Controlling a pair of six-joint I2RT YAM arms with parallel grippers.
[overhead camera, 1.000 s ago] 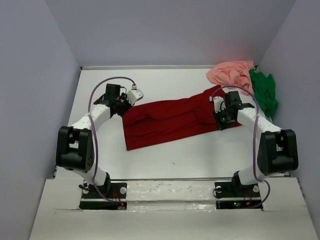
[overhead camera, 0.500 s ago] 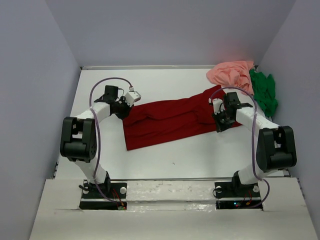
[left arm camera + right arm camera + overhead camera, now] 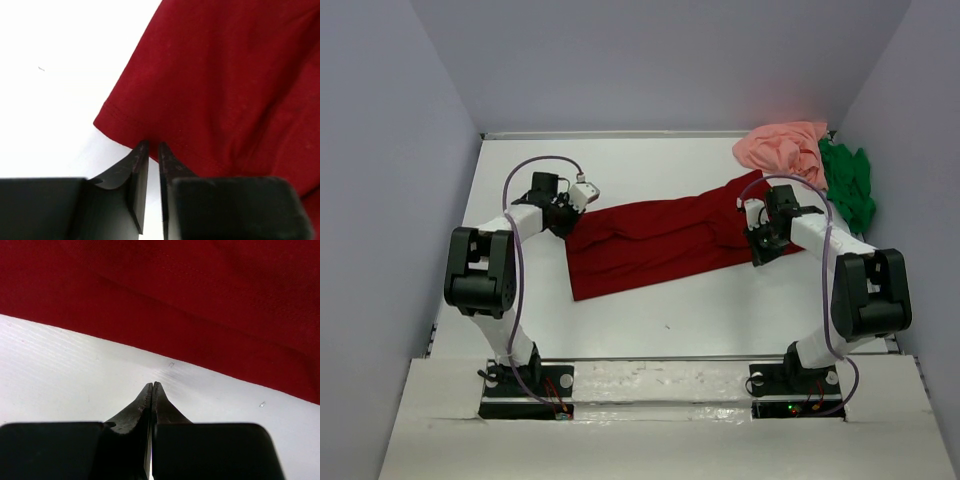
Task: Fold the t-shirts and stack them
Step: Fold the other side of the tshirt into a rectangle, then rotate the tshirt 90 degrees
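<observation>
One shirt (image 3: pixel 660 240) lies spread across the middle of the counter (image 3: pixel 670 320), running from 8 o'clock to 2 o'clock. A second shirt (image 3: pixel 785 148) lies bunched behind its 2 o'clock end, and a third shirt (image 3: pixel 848 185) is at that one's 4 o'clock, touching it. The left hand (image 3: pixel 153 146) meets the spread shirt's 9 o'clock hem. The right hand (image 3: pixel 151 385) is just beside its 3 o'clock end.
</observation>
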